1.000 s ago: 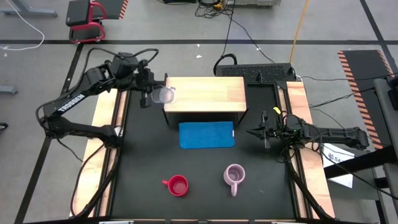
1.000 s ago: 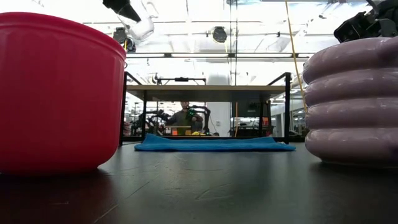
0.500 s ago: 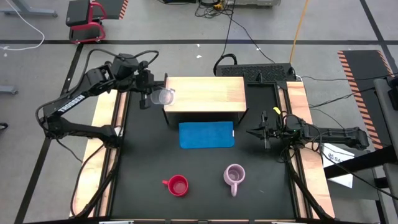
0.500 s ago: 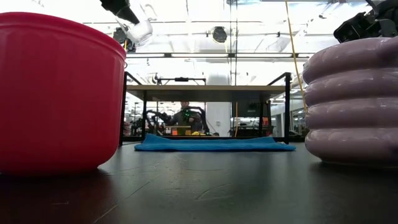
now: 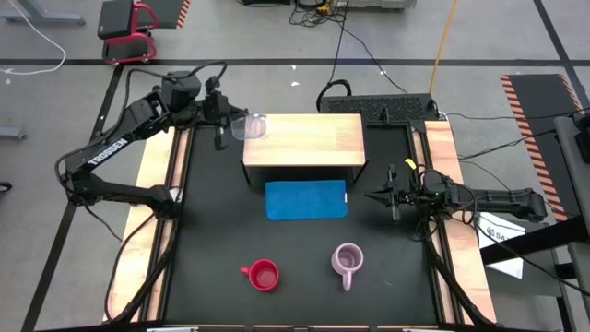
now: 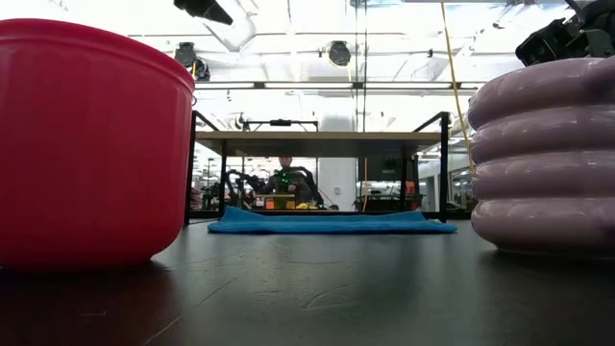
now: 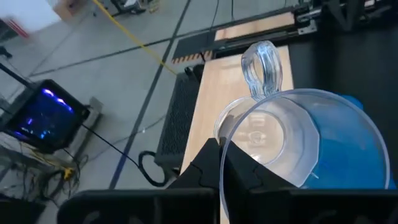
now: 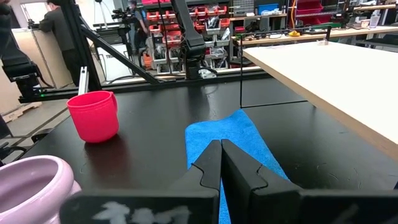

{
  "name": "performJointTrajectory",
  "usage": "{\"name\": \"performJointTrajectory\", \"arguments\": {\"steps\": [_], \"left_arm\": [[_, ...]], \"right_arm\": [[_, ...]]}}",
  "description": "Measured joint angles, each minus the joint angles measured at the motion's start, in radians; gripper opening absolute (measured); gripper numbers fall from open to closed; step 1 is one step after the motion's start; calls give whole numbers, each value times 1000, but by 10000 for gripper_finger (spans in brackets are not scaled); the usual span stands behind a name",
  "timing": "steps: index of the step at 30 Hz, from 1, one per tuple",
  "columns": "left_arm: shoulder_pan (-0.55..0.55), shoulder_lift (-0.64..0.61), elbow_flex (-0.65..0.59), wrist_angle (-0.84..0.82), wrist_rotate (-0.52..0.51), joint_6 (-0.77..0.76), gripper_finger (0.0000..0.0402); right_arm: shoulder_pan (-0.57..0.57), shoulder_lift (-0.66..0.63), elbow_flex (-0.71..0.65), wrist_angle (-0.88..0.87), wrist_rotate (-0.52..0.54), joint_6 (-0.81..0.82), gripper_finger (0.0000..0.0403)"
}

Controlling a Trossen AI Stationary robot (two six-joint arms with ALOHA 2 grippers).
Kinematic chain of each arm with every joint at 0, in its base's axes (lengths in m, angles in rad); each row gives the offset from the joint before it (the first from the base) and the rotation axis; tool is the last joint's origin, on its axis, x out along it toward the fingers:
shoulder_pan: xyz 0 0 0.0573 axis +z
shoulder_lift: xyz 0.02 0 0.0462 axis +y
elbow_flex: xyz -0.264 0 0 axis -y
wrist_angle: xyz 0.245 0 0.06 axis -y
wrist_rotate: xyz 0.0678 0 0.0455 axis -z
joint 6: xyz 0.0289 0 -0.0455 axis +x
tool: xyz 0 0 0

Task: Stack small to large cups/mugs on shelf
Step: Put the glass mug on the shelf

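Note:
My left gripper (image 5: 226,124) holds the small clear glass cup (image 5: 251,127) in the air over the left end of the light wooden shelf (image 5: 304,138). In the left wrist view I look into the cup's mouth (image 7: 298,143), with the shelf (image 7: 208,106) below it. The red mug (image 5: 263,274) and the ribbed lilac mug (image 5: 348,261) stand upright on the black table near its front edge. My right gripper (image 5: 385,195) waits shut at the table's right side, right of the blue mat (image 5: 306,199). My left gripper pinches the cup's rim (image 7: 222,142) about a quarter turn from the handle (image 7: 264,62), one finger inside the cup and one outside. The fingers come from the table's left, slanting down. The cup is lifted clear of the shelf, tilted with its mouth toward the wrist.
The blue mat lies flat on the table in front of the shelf. In the low view the red mug (image 6: 91,144) and lilac mug (image 6: 543,159) fill the sides. Dark frames and cables run along the table's right and far edges.
My left gripper has risen and gone toward the table's far edge and a little right, carrying the glass cup from beside the shelf's left end to above its far left corner. The gripper has tipped toward level. The cup stays in the hold.

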Motion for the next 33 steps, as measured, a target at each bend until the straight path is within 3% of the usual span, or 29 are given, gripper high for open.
{"name": "performJointTrajectory", "arguments": {"steps": [5,11,21,24,33], "left_arm": [[49,53,21,-5,17,15,0],[79,163,163,-49,34,26,0],[108,334,443,-279,133,124,0],[114,382,492,-323,179,152,0],[119,511,557,-508,183,295,0]], "right_arm": [[0,0,0,0,0,0,0],[0,0,0,0,0,0,0],[0,0,0,0,0,0,0],[0,0,0,0,0,0,0],[0,0,0,0,0,0,0]]}}
